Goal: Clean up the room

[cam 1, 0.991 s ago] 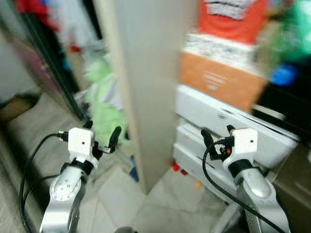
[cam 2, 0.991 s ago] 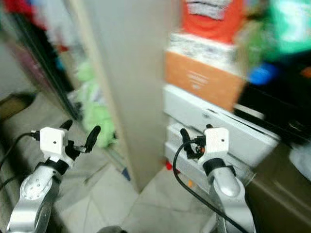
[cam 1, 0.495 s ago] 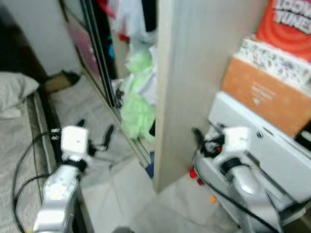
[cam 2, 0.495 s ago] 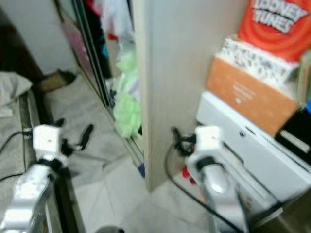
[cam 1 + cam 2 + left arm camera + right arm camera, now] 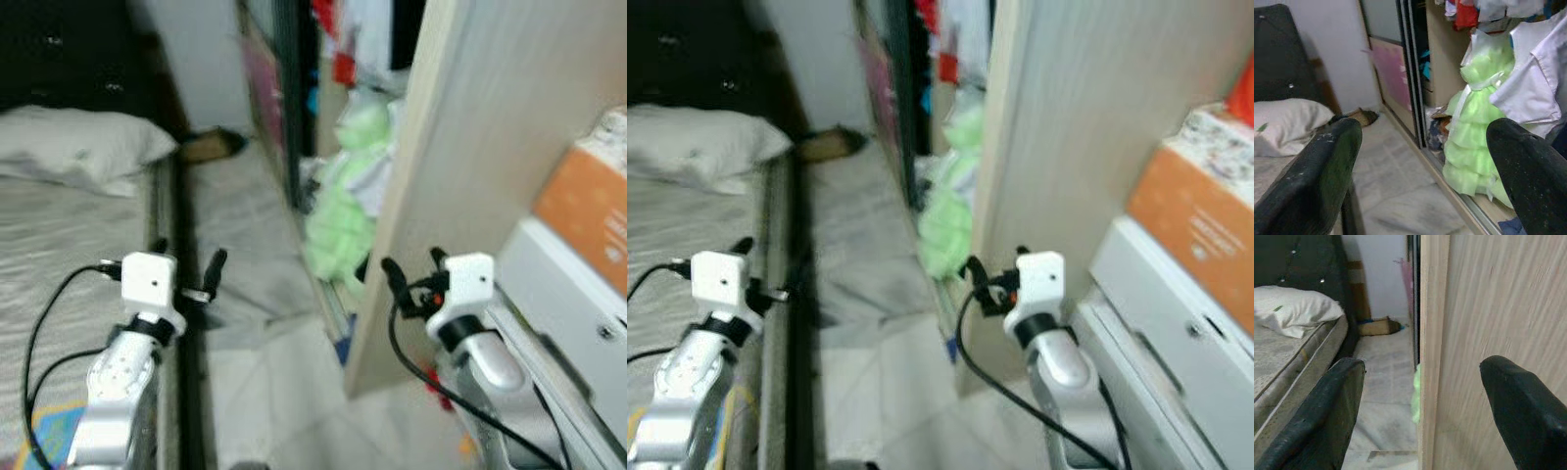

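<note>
Obstacle: wardrobe side panel (image 5: 460,176) just ahead of right gripper (image 5: 411,276), fingers spread, empty.
Dress: green dress (image 5: 1476,132) beyond left gripper (image 5: 186,264), fingers spread.
Bed: bed (image 5: 69,215) left, pillow (image 5: 83,147).

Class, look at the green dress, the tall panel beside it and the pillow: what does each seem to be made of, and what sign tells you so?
Green dress: thin, sheer-looking fabric, perhaps tulle or organza, judging by its tiered ruffles. Panel: wood or wood-look laminate, matte, with fine pale grain lines. Pillow: soft cloth, probably cotton, white and creased, sagging on the bed.
</note>
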`<state>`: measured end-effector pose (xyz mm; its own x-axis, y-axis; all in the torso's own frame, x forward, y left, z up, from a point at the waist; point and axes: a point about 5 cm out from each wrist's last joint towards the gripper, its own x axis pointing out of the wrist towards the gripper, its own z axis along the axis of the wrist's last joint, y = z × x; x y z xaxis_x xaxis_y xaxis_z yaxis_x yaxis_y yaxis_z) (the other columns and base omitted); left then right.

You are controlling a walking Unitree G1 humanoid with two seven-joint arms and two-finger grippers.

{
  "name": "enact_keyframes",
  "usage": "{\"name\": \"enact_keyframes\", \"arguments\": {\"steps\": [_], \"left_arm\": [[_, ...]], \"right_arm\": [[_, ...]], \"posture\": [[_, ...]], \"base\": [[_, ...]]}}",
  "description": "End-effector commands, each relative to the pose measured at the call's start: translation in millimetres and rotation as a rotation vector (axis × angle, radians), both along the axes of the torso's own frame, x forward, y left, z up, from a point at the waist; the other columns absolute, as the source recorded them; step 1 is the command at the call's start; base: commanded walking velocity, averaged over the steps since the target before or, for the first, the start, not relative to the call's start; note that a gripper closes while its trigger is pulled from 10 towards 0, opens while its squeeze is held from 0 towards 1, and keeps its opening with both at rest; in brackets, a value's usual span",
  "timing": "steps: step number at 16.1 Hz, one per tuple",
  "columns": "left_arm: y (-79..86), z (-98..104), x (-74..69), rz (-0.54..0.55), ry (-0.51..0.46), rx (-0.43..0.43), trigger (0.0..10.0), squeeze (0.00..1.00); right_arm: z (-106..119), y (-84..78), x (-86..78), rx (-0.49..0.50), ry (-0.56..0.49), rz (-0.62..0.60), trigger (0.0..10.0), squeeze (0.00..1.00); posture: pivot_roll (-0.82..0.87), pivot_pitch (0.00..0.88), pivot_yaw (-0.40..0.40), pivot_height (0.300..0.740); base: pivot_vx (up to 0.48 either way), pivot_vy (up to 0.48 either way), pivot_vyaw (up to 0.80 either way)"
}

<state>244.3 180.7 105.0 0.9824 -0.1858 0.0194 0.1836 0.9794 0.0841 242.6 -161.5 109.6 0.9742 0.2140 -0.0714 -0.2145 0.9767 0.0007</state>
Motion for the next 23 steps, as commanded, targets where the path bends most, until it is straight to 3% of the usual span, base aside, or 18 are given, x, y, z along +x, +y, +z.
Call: {"name": "enact_keyframes", "arguments": {"steps": [1,8,13,17,20,23], "left_arm": [[1.8,1.9,1.8,-0.009,-0.003,0.011,10.0,0.0],[-0.1,4.1,3.3,-0.006,-0.016,0.025,10.0,0.0],[-5.9,2.2,2.0,0.013,-0.018,-0.014,10.0,0.0],[-12.4,2.0,4.1,-0.046,-0.004,-0.003,10.0,0.0],[-10.7,4.0,5.3,-0.035,-0.01,-0.002,10.0,0.0],[-2.6,1.8,1.0,0.075,-0.007,0.019,10.0,0.0]], "right_arm": [[0.8,0.7,1.8,0.01,-0.004,-0.002,10.0,0.0],[0.0,-0.8,6.9,0.01,-0.002,0.022,10.0,0.0],[-0.1,-10.5,6.5,-0.002,0.046,0.073,10.0,0.0],[-10.3,-1.9,-4.3,0.048,0.164,0.245,10.0,0.0],[-3.2,-10.1,6.6,0.029,0.113,0.184,10.0,0.0],[12.2,-11.0,24.4,0.018,-0.001,0.066,10.0,0.0]], "posture": [[-0.02,0.0,0.014,0.74],[0.05,0.0,-0.025,0.74],[-0.04,0.0,-0.039,0.74],[-0.04,0.012,-0.015,0.74],[-0.04,0.015,-0.014,0.74],[-0.01,0.019,-0.015,0.74]], "base": [[0.0,0.0,0.8],[0.0,0.0,0.8],[0.0,0.0,0.8],[0.0,0.0,0.8],[0.0,0.0,0.8],[0.0,0.0,0.8]]}}
